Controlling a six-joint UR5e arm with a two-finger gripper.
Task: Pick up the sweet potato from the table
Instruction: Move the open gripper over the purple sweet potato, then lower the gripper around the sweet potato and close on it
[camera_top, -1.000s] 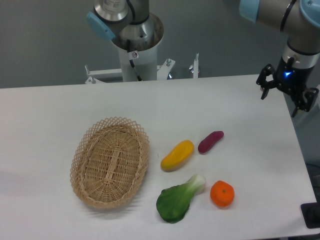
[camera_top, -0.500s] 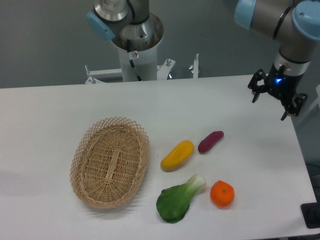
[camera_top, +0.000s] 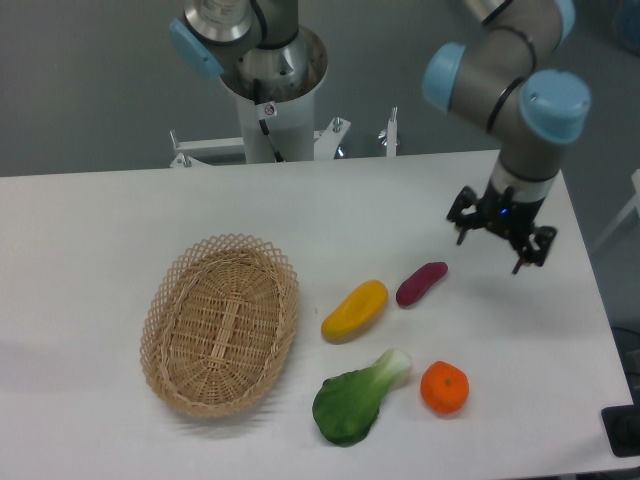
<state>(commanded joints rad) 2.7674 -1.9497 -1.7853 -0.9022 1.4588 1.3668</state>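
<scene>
The sweet potato (camera_top: 421, 283) is a small dark magenta tuber lying on the white table (camera_top: 90, 230), right of centre. My gripper (camera_top: 494, 250) hangs above the table, up and to the right of the sweet potato, apart from it. Its fingers (camera_top: 461, 226) are spread and hold nothing.
A yellow-orange oblong fruit (camera_top: 354, 310) lies just left of the sweet potato. A green bok choy (camera_top: 357, 399) and a round orange (camera_top: 444, 388) lie nearer the front edge. An oval wicker basket (camera_top: 221, 322) stands to the left. The arm's base (camera_top: 270, 80) is behind the table.
The arm has swung left and forward from the table's right edge, bringing the gripper close to the sweet potato. The objects on the table have not moved.
</scene>
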